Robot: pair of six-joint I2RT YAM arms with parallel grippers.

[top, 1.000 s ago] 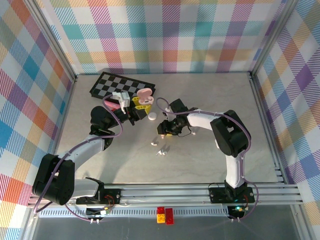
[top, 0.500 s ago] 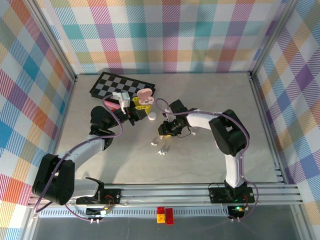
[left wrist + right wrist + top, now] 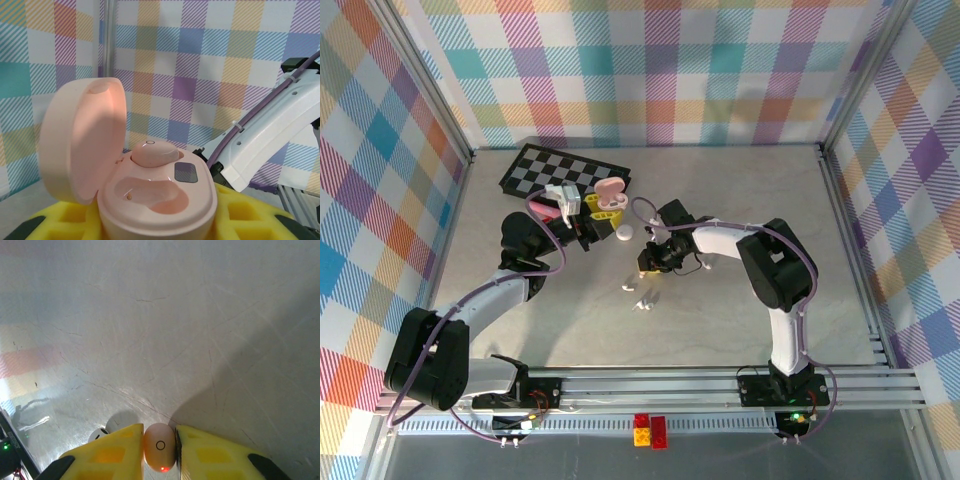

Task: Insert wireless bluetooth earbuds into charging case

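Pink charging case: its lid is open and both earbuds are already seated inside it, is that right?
Not quite. The pink charging case is open, but only one earbud is seated inside; the slot beside it is empty, as the left wrist view shows. A second pink earbud is pinched in the right hand in the right wrist view.

The pink charging case [image 3: 155, 200] stands open, its lid tilted up at the left, with one pink earbud [image 3: 152, 152] seated in its rear well. A second pink earbud [image 3: 160, 447], red light glowing, is pinched in the right end effector [image 3: 159, 432]. White earbuds [image 3: 642, 303] lie on the counter [image 3: 720, 330].
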